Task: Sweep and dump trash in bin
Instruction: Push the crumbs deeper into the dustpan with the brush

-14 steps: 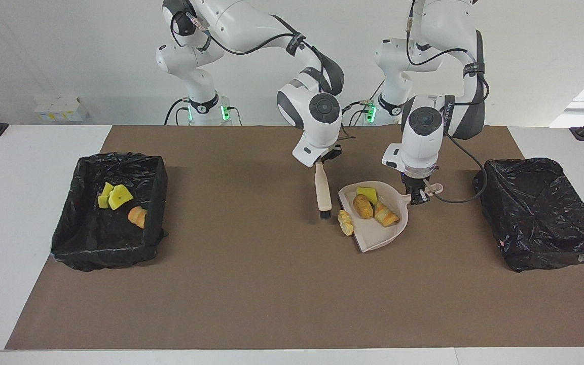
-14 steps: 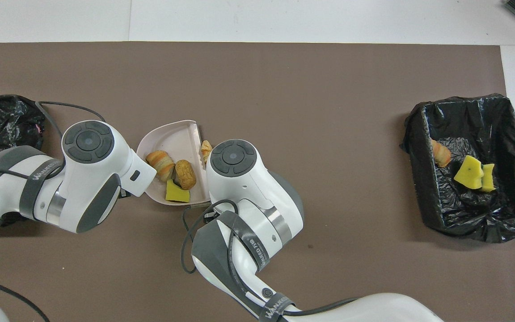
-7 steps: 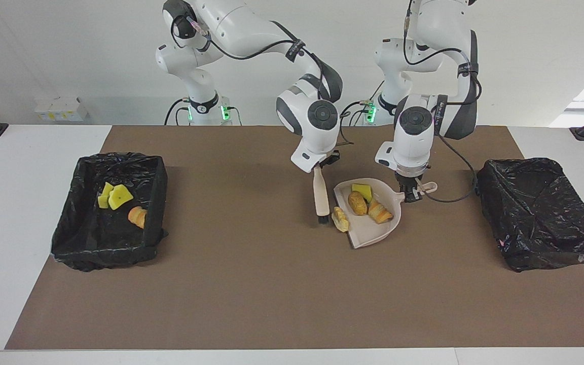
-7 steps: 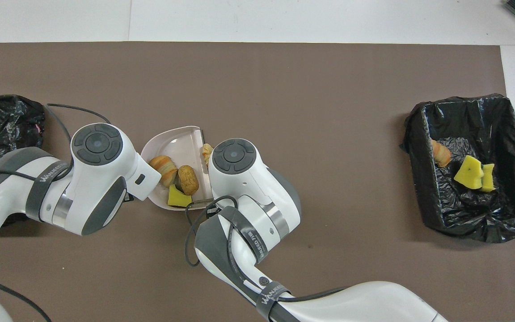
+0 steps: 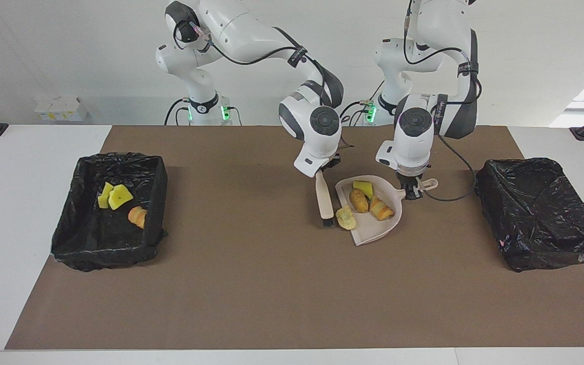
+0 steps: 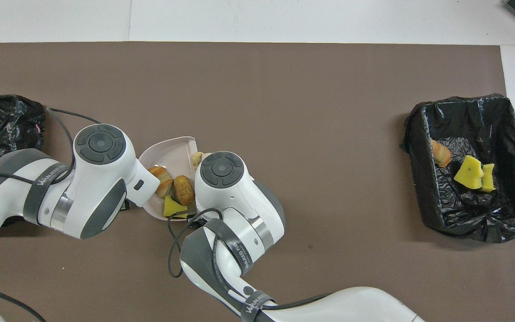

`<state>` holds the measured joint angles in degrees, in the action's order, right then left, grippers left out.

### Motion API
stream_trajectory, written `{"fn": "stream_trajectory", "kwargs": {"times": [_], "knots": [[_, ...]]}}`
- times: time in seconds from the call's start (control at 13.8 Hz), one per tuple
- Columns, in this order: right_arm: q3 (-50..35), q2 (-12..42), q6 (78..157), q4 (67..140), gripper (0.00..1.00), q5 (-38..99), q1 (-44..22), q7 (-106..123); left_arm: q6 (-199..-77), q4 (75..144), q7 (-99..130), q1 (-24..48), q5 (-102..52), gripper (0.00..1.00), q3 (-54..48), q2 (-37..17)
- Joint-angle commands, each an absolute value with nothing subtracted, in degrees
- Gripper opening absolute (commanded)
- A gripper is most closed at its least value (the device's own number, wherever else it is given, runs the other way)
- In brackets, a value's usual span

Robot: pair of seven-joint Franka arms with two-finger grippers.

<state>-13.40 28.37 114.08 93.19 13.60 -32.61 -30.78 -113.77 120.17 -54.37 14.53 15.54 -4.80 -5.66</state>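
Observation:
A beige dustpan (image 5: pixel 373 230) (image 6: pixel 171 150) lies on the brown mat mid-table. My left gripper (image 5: pixel 413 191) is shut on its handle. In the pan lie trash pieces: a yellow sponge (image 5: pixel 362 186) (image 6: pixel 172 208), a brown bread lump (image 5: pixel 359 199) (image 6: pixel 185 188) and a croissant-like lump (image 5: pixel 380 209) (image 6: pixel 161 172). A pale lump (image 5: pixel 345 218) (image 6: pixel 197 157) sits at the pan's open edge. My right gripper (image 5: pixel 324 171) is shut on a brush (image 5: pixel 324 195), whose bristles (image 5: pixel 327 220) touch the mat beside that lump. In the overhead view both grippers are hidden under their wrists.
A black-lined bin (image 5: pixel 69 238) (image 6: pixel 463 217) at the right arm's end of the table holds yellow sponge pieces (image 5: pixel 114 196) and a bread lump (image 5: pixel 137 216). A second black-lined bin (image 5: pixel 540 218) (image 6: pixel 2 120) stands at the left arm's end. Cables hang by both wrists.
Dustpan and left gripper shifted a little nearer to the robots. The brush pushed the pale lump against the pan's open edge.

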Motion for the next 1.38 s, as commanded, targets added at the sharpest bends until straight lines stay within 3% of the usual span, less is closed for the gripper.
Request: {"fn": "stream_trajectory", "kwargs": {"times": [0.0,0.29,0.73,1.02,1.31], "knots": [[-13.7,28.1,117.7,93.9,0.00,18.4,-33.4,-29.7,-113.3,121.6,-54.8,15.5,15.1,0.00,-4.3,-4.0],[-13.7,26.6,115.6,93.9,0.00,21.6,-35.5,-32.1,-113.6,121.6,-54.7,15.5,15.1,0.00,-4.3,-4.0],[-13.4,22.9,105.3,93.3,0.00,20.8,-31.4,-32.4,-114.4,121.7,-55.6,14.8,15.1,0.00,-4.3,-4.0],[-13.1,21.5,107.3,97.5,0.00,18.6,-30.2,-31.6,-116.2,121.7,-55.9,14.6,15.1,0.00,-4.2,-4.1],[-13.5,26.5,115.6,97.9,0.00,9.0,-29.7,-30.5,-117.2,122.9,-56.2,14.6,15.1,0.00,-4.2,-3.8]]}}
